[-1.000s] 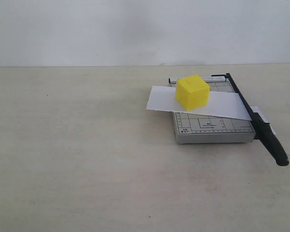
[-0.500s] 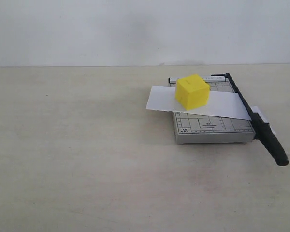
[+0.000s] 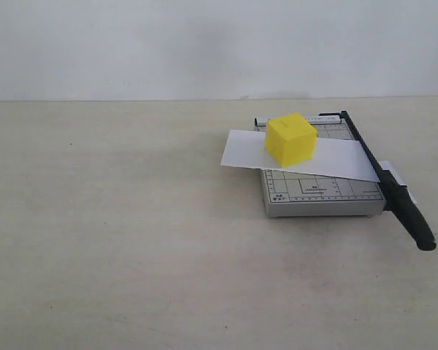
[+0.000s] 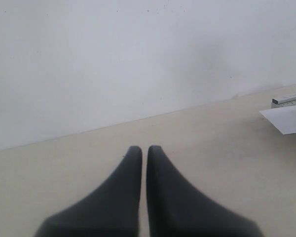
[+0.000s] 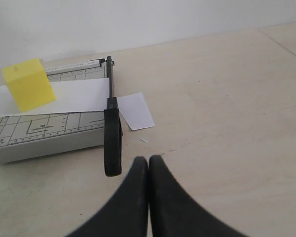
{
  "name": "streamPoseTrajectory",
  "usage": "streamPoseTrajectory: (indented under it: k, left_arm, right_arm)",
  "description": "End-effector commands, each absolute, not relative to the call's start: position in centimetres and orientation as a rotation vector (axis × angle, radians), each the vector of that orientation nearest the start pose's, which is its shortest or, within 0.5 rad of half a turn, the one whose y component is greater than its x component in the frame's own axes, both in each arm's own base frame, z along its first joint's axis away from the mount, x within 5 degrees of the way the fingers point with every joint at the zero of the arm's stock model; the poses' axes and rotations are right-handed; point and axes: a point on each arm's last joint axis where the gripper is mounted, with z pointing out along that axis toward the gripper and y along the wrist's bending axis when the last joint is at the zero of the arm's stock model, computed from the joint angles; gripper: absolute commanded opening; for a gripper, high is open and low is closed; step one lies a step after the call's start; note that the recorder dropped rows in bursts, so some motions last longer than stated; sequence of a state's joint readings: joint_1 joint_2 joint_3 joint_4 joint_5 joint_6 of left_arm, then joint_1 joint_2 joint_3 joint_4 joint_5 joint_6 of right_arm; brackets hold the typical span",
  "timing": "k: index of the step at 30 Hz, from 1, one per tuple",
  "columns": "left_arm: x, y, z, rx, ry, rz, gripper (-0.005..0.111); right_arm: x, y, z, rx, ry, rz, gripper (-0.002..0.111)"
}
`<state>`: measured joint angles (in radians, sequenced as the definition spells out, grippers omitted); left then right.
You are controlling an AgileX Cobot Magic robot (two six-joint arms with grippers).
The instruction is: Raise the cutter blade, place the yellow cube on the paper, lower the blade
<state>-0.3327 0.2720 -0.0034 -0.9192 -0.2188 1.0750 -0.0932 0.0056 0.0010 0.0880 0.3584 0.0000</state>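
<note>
Left gripper [image 4: 144, 148] and right gripper [image 5: 148, 159], both outside the exterior frame, are pressed closed on nothing; the cube [image 3: 290, 138] sits on the paper [image 3: 241, 149], whose end is hidden under the seemingly lowered blade [image 3: 394, 191].

I see a pale beige table [image 3: 117, 240] running back to a plain white wall [image 3: 168, 44] at the far side; the grey gridded cutter base [image 3: 321, 193] sits right of centre on it
</note>
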Motion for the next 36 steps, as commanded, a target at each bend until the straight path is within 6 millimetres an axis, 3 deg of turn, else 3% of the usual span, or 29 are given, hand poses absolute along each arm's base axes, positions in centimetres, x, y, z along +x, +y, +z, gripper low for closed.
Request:
streamPoseTrajectory:
  k: [1, 5, 7, 10, 14, 16, 21, 26, 31, 36]
  left_arm:
    - [7.9, -1.1, 20.7, 0.265, 1.597, 0.01, 0.004]
    - [7.7, -0.9, 20.9, 0.25, 1.575, 0.016, 0.004]
    - [7.7, -0.1, 20.9, 0.165, 1.589, 0.104, 0.004]
    - [7.4, 0.5, 21.3, 0.226, 1.539, 0.301, 0.004]
    - [6.5, 0.7, 24.5, 0.242, 1.352, 0.404, 0.004]
    - [6.2, 0.6, 25.0, 0.207, 1.324, 0.336, 0.004]
    - [5.8, 0.0, 22.0, -0.031, 1.468, -0.044, 0.004]
    - [5.6, -0.2, 20.5, -0.008, 1.57, -0.04, 0.004]
    - [5.4, -0.5, 18.3, -0.017, 1.82, -0.043, 0.004]
    - [5.4, -0.3, 18.1, -0.058, 1.836, -0.014, 0.004]
  right_arm:
    - [5.3, -0.2, 18.1, 0.145, 1.832, 0.022, 0.0]
    - [5.3, -0.2, 18.1, 0.146, 1.832, 0.024, 0.0]
    - [5.3, -0.2, 18.1, 0.147, 1.831, 0.026, 0.0]
    - [5.3, -0.2, 18.1, 0.147, 1.831, 0.026, 0.0]
    - [5.3, -0.2, 18.1, 0.149, 1.831, 0.029, 0.0]
    - [5.3, -0.2, 18.1, 0.149, 1.831, 0.029, 0.0]
    - [5.3, -0.2, 18.1, 0.149, 1.831, 0.029, 0.0]
    - [5.3, -0.2, 18.1, 0.149, 1.831, 0.029, 0.0]
    - [5.3, -0.2, 18.1, 0.15, 1.831, 0.031, 0.0]
    - [5.3, -0.2, 18.1, 0.15, 1.833, 0.03, 0.0]
